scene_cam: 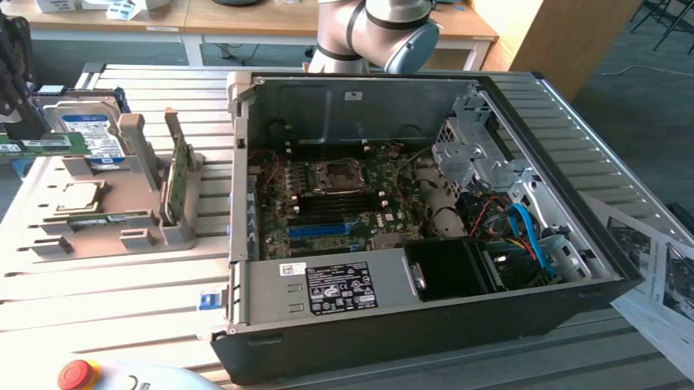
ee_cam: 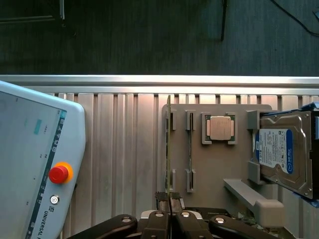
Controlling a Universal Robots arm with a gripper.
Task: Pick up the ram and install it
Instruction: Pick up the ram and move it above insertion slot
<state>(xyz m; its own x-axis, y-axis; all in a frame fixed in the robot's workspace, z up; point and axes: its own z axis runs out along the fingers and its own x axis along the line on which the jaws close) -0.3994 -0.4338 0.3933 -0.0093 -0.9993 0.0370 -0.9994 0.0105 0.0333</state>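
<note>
**A:** Entry 1, end effector?

**B:** 1 gripper (ee_cam: 169,198), jaws pressed together on 1 ram (ee_cam: 168,144), pinching its thin faces. The stick is seen edge-on.

**A:** Where is the ram?

**B:** It is held in the air over the grey fixture (ee_cam: 214,169), alongside the 1 vacant slot (ee_cam: 173,122) and not seated in it. On the exterior view's clock face the ram (scene_cam: 49,145) sits level at 9 o'clock, in front of the hard drive (scene_cam: 93,134).

**A:** What is on the fixture, counted?

**B:**
- 2 slots: 1 vacant, 1 holding a second stick (ee_cam: 190,149).
- 1 hard drive.
- 1 square processor (ee_cam: 219,128).
- 1 upright green board (scene_cam: 175,175) at the fixture's 3 o'clock end, nearest the case.

**A:** And the rest of the table?

**B:**
- 1 open computer case (scene_cam: 434,341) at 3 o'clock of the fixture, with 1 motherboard (scene_cam: 336,195) inside.
- 1 teach pendant (ee_cam: 35,164) with 1 red button (ee_cam: 58,174), at 7 o'clock in the exterior view.
- Printed sheets (scene_cam: 661,276) at 4 o'clock; I cannot tell how many.
</note>
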